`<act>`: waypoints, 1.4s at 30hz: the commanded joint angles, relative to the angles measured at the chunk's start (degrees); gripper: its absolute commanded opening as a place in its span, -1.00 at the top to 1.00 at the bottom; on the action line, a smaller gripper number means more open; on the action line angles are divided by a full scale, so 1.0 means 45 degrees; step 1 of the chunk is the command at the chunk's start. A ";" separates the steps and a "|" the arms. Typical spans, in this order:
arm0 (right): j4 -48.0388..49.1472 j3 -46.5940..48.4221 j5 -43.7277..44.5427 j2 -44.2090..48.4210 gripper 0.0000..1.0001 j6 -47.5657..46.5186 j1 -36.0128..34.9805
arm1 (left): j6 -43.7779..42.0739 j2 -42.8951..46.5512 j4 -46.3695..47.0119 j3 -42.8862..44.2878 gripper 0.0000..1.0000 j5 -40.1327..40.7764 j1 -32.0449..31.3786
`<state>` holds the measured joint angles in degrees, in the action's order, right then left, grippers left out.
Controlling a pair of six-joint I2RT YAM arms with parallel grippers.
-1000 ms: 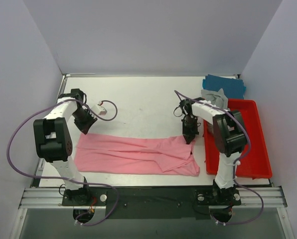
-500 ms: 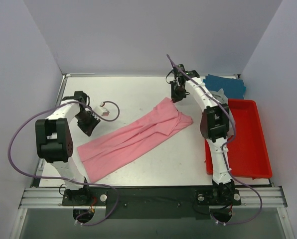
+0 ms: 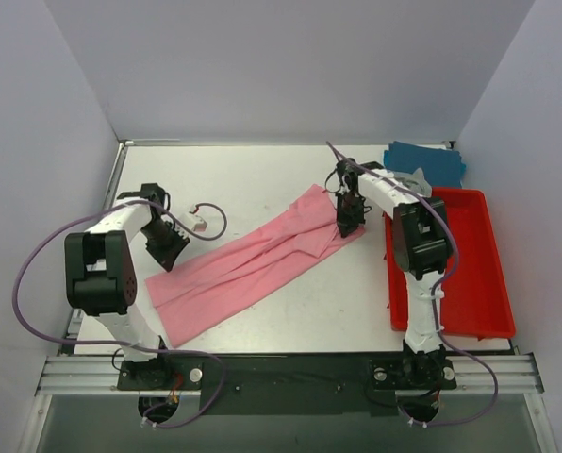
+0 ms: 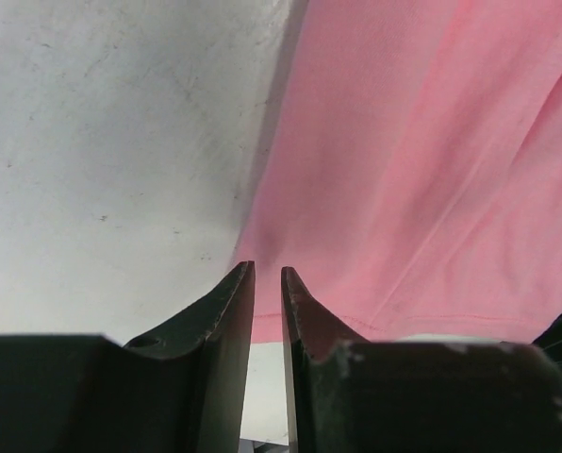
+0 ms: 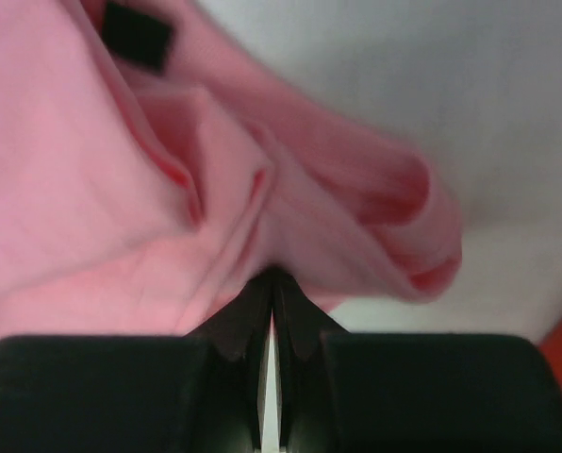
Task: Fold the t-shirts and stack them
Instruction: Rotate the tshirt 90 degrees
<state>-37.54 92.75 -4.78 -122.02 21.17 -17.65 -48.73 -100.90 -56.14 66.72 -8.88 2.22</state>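
Observation:
The pink t-shirt [image 3: 253, 264] lies as a long diagonal band from near left to far right. My right gripper [image 3: 345, 223] is shut and empty over its bunched far-right end [image 5: 290, 208], with folds of cloth beneath the tips. My left gripper [image 3: 168, 251] hovers at the shirt's left edge [image 4: 404, 170]. Its jaws stand a narrow gap apart with nothing between them, and the hem lies flat beneath. The teal-blue t-shirt [image 3: 430, 160] and the grey t-shirt [image 3: 404, 181] lie at the back right.
A red plastic bin [image 3: 470, 269] stands along the right side, next to the right arm. A small white connector on a purple cable [image 3: 198, 217] lies by the left gripper. Walls close off the back and both sides.
My right gripper swung the shirt's right end to the far side, then came back a little nearer. The shirt went from lying across the table to diagonal. My left gripper shifted slightly nearer.

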 commanded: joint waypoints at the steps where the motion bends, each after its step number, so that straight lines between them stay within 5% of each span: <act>1: -0.0465 0.1375 -0.0187 -0.1746 1.00 0.1133 0.0035 | 0.0008 0.0470 -0.0532 0.1012 0.43 -0.0526 0.0034; 5: -0.1480 0.4653 -0.0191 -0.3621 1.00 0.1664 0.0288 | 0.0126 0.0508 -0.0747 0.1345 0.43 -0.0584 0.0015; 8: -0.2515 1.0844 -0.0460 -0.5730 1.00 0.2441 0.0893 | 0.0340 0.0489 -0.0688 0.1113 0.41 -0.0585 -0.0375; 10: -0.2053 1.2953 -0.1513 -0.7023 1.00 0.3631 0.1381 | 0.0379 0.0567 -0.0553 0.0666 0.41 -0.0216 -0.1427; 14: 0.4078 0.9997 -0.3625 -0.5330 1.00 0.4964 0.1715 | 0.0614 0.1016 -0.0434 -0.0117 0.41 -0.0230 -0.3088; 18: 0.4143 1.0836 -0.4504 -0.4376 0.92 0.4028 0.1695 | 0.0595 0.1134 -0.0493 -0.0781 0.41 -0.0330 -0.3949; 23: 0.3948 0.5985 -0.3086 -0.0879 0.45 0.2640 0.1383 | 0.0419 0.1075 -0.0006 -0.2109 0.40 0.0021 -0.4397; 27: 0.3792 0.3670 -0.1752 -0.0053 0.22 0.4063 0.1442 | 0.0554 0.0841 0.0307 -0.2912 0.40 0.0041 -0.5703; 32: 0.2486 0.5265 -0.2200 -0.2352 0.09 0.5469 0.1344 | 0.0867 0.1055 0.0210 -0.2815 0.38 -0.1012 -0.7481; 37: 0.2092 0.6030 -0.1849 -0.3684 0.05 0.6292 0.1402 | 0.1102 0.1602 -0.0081 -0.2464 0.27 -0.1365 -0.7642; 42: 0.2150 0.6906 -0.2375 -0.4700 0.17 0.6331 0.1344 | 0.0537 0.2946 -0.1506 -0.1956 -0.18 -0.2361 -0.6902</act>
<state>-24.29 120.70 -15.81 -141.05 48.05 -11.00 -44.34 -93.93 -58.30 55.09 -14.02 -31.22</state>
